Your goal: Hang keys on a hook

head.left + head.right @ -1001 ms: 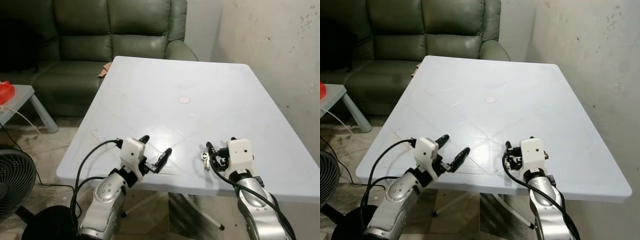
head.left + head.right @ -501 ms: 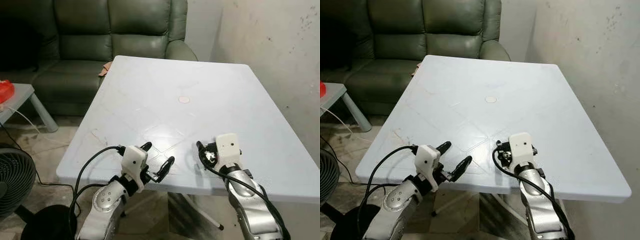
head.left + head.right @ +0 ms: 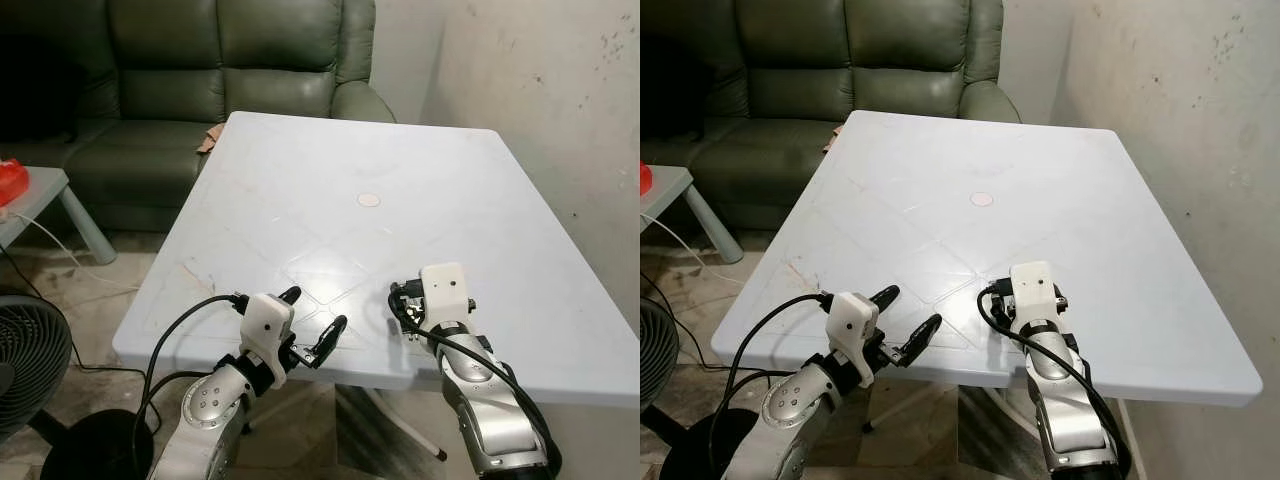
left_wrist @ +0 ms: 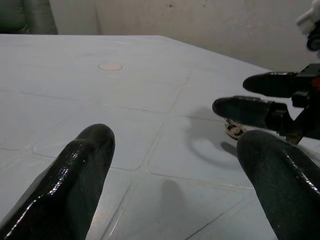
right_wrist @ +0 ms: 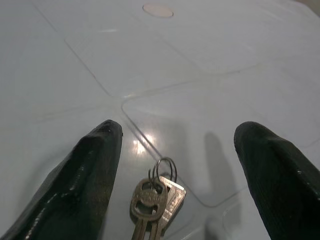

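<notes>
At the near edge of the white table (image 3: 450, 190) both arms reach in from below: the left gripper (image 3: 311, 322) hovers just over that edge with its two black fingers spread apart and nothing between them, and the right gripper (image 5: 175, 165) is low over the table a little further in, its fingers (image 5: 90, 165) likewise spread wide. The keys (image 5: 152, 197), two brass-coloured ones on a small wire ring, lie flat on the table between the right gripper's open fingers, touched by neither; the left wrist view shows them as a small glint (image 4: 234, 130) under the right gripper's fingertips. Further up the table, near its middle, sits a small round disc (image 3: 369, 200). Beyond the table's far edge stands a dark green sofa (image 3: 200, 80); a bare plastered wall (image 3: 560, 100) runs along the table's right side
</notes>
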### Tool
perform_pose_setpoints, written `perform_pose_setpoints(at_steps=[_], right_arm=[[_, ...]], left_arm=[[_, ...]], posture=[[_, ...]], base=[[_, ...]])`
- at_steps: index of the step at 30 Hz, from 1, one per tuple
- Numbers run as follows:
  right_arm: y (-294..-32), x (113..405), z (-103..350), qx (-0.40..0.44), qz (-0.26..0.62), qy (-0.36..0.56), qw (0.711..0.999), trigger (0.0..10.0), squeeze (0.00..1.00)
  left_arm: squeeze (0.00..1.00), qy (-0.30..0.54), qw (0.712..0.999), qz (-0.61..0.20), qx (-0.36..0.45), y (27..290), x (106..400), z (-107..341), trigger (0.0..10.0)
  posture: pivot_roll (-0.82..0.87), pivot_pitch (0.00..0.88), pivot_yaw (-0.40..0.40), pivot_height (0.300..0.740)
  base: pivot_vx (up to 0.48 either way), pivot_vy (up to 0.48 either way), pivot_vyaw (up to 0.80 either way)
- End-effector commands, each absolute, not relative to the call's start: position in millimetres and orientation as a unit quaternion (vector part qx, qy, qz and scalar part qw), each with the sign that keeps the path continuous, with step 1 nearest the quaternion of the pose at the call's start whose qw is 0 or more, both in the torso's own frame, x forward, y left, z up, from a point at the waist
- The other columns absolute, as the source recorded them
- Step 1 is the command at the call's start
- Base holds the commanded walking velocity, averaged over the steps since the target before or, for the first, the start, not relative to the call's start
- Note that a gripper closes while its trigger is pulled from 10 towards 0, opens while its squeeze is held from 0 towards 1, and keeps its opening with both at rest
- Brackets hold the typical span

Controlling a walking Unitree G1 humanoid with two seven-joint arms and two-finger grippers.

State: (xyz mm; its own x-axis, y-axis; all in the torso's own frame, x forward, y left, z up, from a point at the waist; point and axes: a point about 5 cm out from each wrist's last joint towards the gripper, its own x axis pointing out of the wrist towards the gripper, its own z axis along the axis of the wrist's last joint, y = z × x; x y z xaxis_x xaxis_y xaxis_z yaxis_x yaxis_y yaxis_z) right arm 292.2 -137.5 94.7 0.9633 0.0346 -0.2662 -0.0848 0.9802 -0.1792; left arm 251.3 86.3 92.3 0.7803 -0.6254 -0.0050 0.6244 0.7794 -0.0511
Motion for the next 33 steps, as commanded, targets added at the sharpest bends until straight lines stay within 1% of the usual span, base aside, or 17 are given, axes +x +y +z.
perform_pose_setpoints(at_steps=[1,4,5,6,7,8,11,12,13,14,15,16,17,33], right_arm=[[-137.3,295.9,96.6,-0.095,0.025,0.126,0.987,9.8,0.0],[-136.6,296.1,93.2,-0.093,0.026,0.135,0.986,9.5,0.0],[-136.5,296.1,92.1,-0.095,0.026,0.136,0.986,8.7,0.0],[-136.4,296.1,91.2,-0.096,0.026,0.137,0.986,8.7,0.0],[-136.4,296.0,90.2,-0.096,0.025,0.138,0.985,8.3,0.0],[-136.3,295.7,88.9,-0.096,0.024,0.14,0.985,6.6,0.0],[-137.0,295.7,85.8,-0.095,0.019,0.147,0.984,5.7,0.0],[-137.2,295.7,84.6,-0.094,0.018,0.149,0.984,4.9,0.0],[-137.3,295.7,84.0,-0.093,0.018,0.151,0.984,4.9,0.0],[-137.1,295.0,82.8,-0.096,0.016,0.153,0.983,3.6,0.0],[-137.1,295.0,82.8,-0.096,0.016,0.153,0.983,3.6,0.0],[-136.9,294.5,81.5,-0.097,0.016,0.156,0.983,2.1,0.0],[-136.8,293.8,80.7,-0.101,0.015,0.154,0.983,0.0,0.0],[-137.0,291.7,78.2,-0.1,0.014,0.16,0.982,0.0,0.0]], left_arm=[[0.0,0.008,0.942,-0.335,-0.017,85.5,250.3,95.4,10.0],[0.0,0.01,0.942,-0.334,-0.016,85.3,249.3,95.7,10.0],[0.0,0.01,0.943,-0.333,-0.016,85.4,249.2,95.7,10.0],[0.0,0.01,0.943,-0.333,-0.016,85.4,249.1,95.6,10.0],[0.0,0.011,0.943,-0.333,-0.016,85.6,248.7,95.6,10.0],[0.0,0.011,0.943,-0.333,-0.016,85.9,248.2,95.5,10.0],[0.0,0.012,0.943,-0.333,-0.016,85.7,248.0,95.4,10.0],[0.0,0.012,0.943,-0.333,-0.016,85.6,247.9,95.4,10.0],[0.0,0.013,0.943,-0.333,-0.016,85.6,247.8,95.5,10.0],[0.0,0.012,0.943,-0.333,-0.016,85.9,247.4,95.9,10.0],[0.0,0.012,0.943,-0.333,-0.016,85.9,247.4,95.9,10.0],[0.0,0.013,0.943,-0.333,-0.016,85.8,247.1,95.9,10.0],[0.0,0.013,0.943,-0.333,-0.017,85.4,246.9,95.9,10.0],[0.0,0.015,0.942,-0.334,-0.019,84.3,244.8,96.0,10.0]], posture=[[0.02,0.0,-0.046,0.732],[0.03,0.0,-0.046,0.732],[0.03,0.0,-0.046,0.732],[0.03,0.0,-0.046,0.732],[0.03,0.0,-0.045,0.732],[0.03,0.0,-0.045,0.732],[0.03,0.0,-0.045,0.732],[0.03,0.0,-0.045,0.732],[0.03,0.0,-0.045,0.732],[0.03,0.0,-0.044,0.732],[0.03,0.0,-0.044,0.732],[0.03,0.0,-0.044,0.732],[0.03,0.0,-0.044,0.732],[0.03,0.0,-0.046,0.732]], base=[[0.0,0.0,0.0],[0.0,0.0,0.0],[0.0,0.0,0.0],[0.0,0.0,0.0],[0.0,0.0,0.0],[0.0,0.0,0.0],[0.0,0.0,0.0],[0.0,0.0,0.0],[0.0,0.0,0.0],[0.0,0.0,0.0],[0.0,0.0,0.0],[0.0,0.0,0.0],[0.0,0.0,0.0],[0.0,0.0,0.0]])
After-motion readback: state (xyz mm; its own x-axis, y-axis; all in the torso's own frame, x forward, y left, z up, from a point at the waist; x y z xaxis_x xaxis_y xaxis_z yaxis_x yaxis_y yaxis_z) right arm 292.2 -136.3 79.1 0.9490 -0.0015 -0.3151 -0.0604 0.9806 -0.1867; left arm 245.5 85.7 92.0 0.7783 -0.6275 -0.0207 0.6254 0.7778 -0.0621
